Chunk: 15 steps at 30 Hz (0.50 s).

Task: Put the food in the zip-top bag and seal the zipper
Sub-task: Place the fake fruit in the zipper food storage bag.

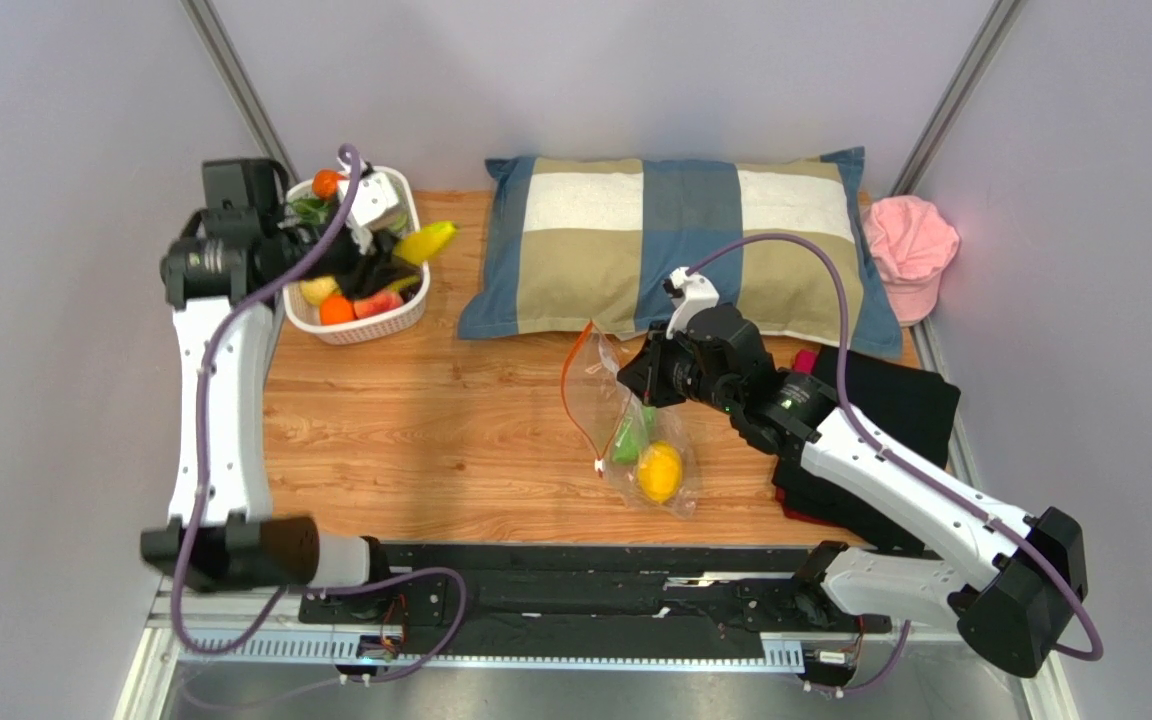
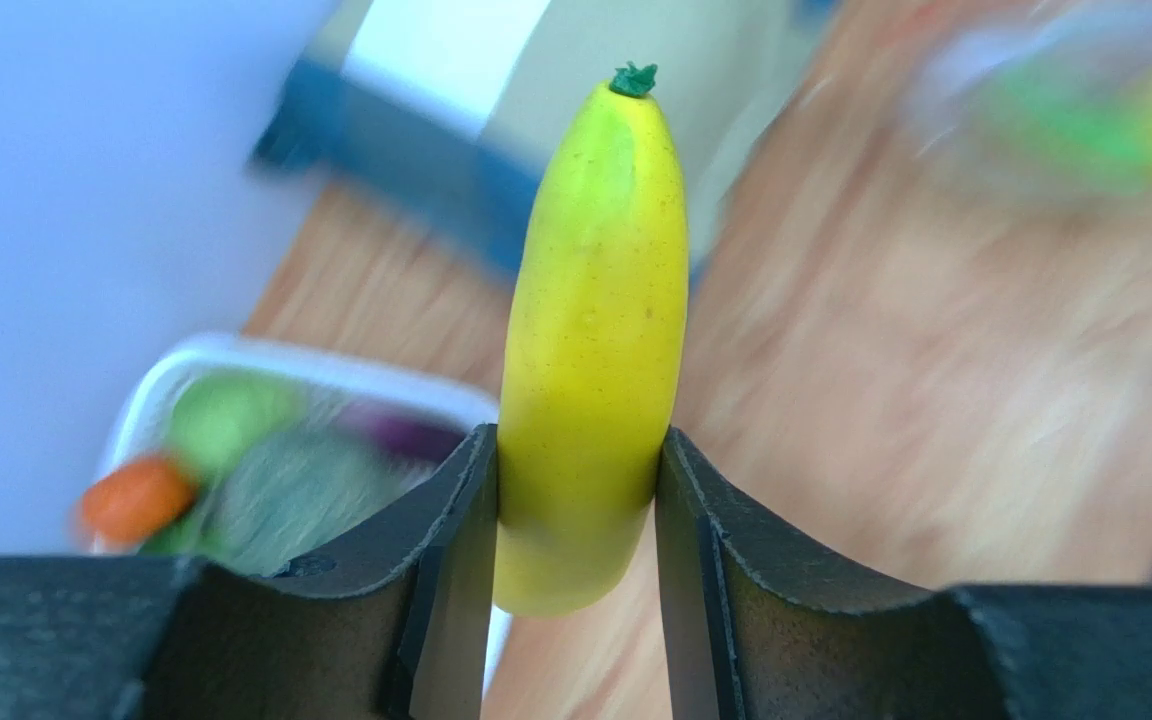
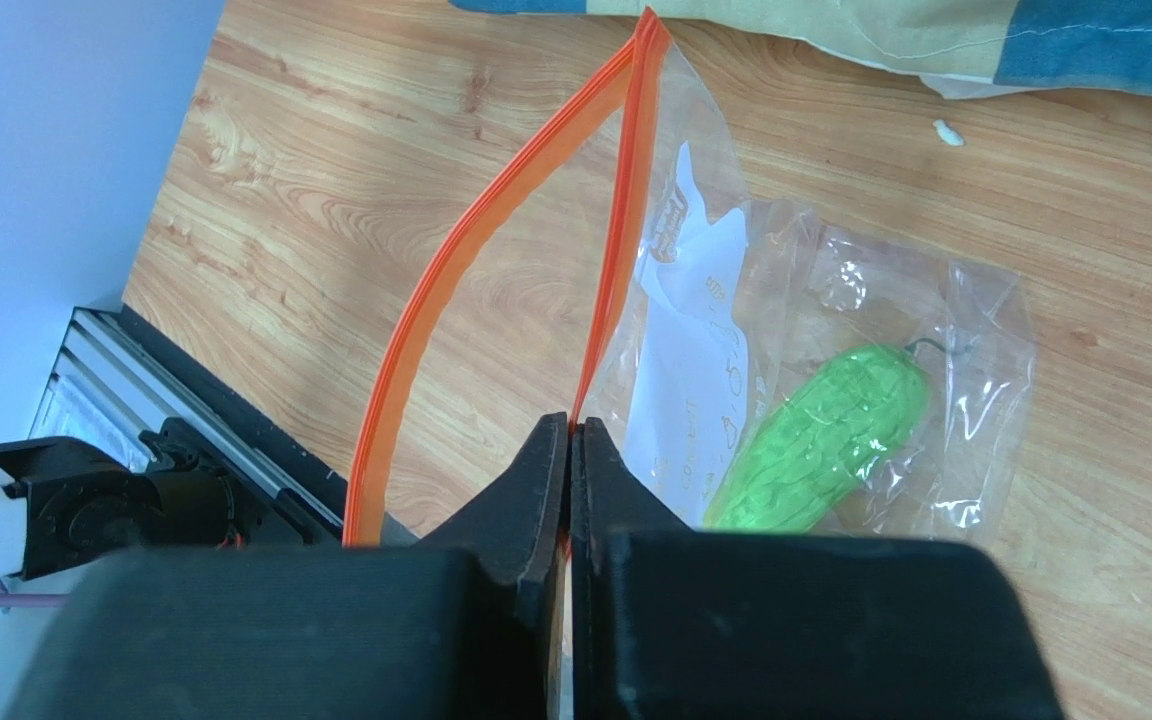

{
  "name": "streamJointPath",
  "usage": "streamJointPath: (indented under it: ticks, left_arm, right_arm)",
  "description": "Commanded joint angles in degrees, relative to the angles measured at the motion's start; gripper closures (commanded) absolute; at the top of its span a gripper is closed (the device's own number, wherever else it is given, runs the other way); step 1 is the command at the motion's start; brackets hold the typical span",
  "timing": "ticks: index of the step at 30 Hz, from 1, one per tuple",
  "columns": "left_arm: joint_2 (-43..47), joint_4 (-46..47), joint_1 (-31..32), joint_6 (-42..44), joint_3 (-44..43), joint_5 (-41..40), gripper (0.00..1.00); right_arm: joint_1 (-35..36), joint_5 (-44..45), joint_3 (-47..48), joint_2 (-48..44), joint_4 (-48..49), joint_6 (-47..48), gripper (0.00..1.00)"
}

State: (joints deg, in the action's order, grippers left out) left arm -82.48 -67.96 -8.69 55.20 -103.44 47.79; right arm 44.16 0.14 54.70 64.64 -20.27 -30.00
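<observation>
Two arms are working over the wooden table [image 1: 417, 435], and you are holding something in each. The checked pillow [image 1: 672, 248] is lying just beyond your right gripper [image 3: 570, 428], with its near edge showing at the top of that wrist's view. The zip-top bag [image 3: 778, 270] is hanging from that gripper and trailing onto the wood below and ahead of it, with its mouth gaping open. The white basket [image 1: 360, 332] is sitting beneath and behind your left gripper [image 2: 575, 443], with several toy foods lying in it. Your left fingers are pinching the yellow banana [image 2: 597, 300] near its lower end. Its green-tipped end is pointing away from the gripper, and its body is poking past the basket's rim. The lemon [image 1: 659, 471] and the green fruit [image 3: 823, 435] are lying inside the bag, to the right of your right fingers. Those right fingers are pressed together on the orange zipper [image 3: 414, 323], gripping one lip of it. The other lip is bowing out to the gripper's left.
</observation>
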Motion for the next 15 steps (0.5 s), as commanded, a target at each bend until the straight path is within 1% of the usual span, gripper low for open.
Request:
streamJointPath:
  ticks: [1,2,3,4,5,6,7,8,9,10,11,12,14,15]
  left_arm:
    - [14.51,25.74,13.84,-36.69,14.63,15.15,1.0]
    - [17.32,32.39,17.61,-42.66,22.33,11.22,1.0]
    - [22.14,38.63,20.52,-51.94,25.97,9.62,1.0]
    - [24.18,49.14,26.12,-56.3,29.14,7.34,1.0]
    - [25.77,53.68,28.7,-60.34,34.56,2.27,1.0]
    - [27.44,57.03,30.9,-66.65,36.45,0.04,1.0]
    - [27.72,60.28,35.62,-69.15,37.94,-2.24,1.0]
    - [27.63,60.58,37.76,-71.52,39.61,-8.09,1.0]
    - [26.76,60.15,40.04,-76.16,39.98,-11.54,1.0]
    - [25.88,58.84,41.72,-78.29,40.33,-14.71,1.0]
    - [24.92,58.21,44.52,-80.14,40.25,-20.49,1.0]
    - [22.65,57.25,45.59,-83.47,39.98,-23.15,1.0]
    - [19.83,54.0,46.83,-85.86,37.97,-27.73,1.0]
    - [17.03,52.86,46.92,-87.79,37.09,-28.8,1.0]
  right_arm:
    - [-0.22,-1.11,2.78,0.22,2.35,-0.06,1.0]
    - [-0.22,-1.2,2.87,0.05,2.17,-0.06,1.0]
    - [-0.22,-1.28,2.87,-0.13,1.99,-0.15,1.0]
    - [-0.22,-1.2,2.78,-0.39,1.73,-0.06,1.0]
    - [-0.22,-1.2,2.78,-0.57,1.64,-0.15,1.0]
    - [-0.3,-1.02,2.87,-0.83,1.47,-0.15,1.0]
    - [-0.22,-0.93,2.96,-1.27,1.2,-0.06,1.0]
    - [-0.22,-0.85,2.96,-1.62,1.11,0.03,1.0]
    - [-0.3,-0.76,2.87,-1.89,1.2,0.03,1.0]
    - [-0.22,-0.67,2.7,-2.32,1.29,0.03,1.0]
    - [-0.22,-0.84,2.61,-2.5,1.46,0.11,1.0]
    - [-0.22,-0.93,2.43,-2.68,1.55,-0.06,1.0]
    - [-0.22,-1.19,2.26,-3.12,2.25,-0.06,1.0]
    - [-0.22,-1.28,2.43,-3.29,2.34,-0.15,1.0]
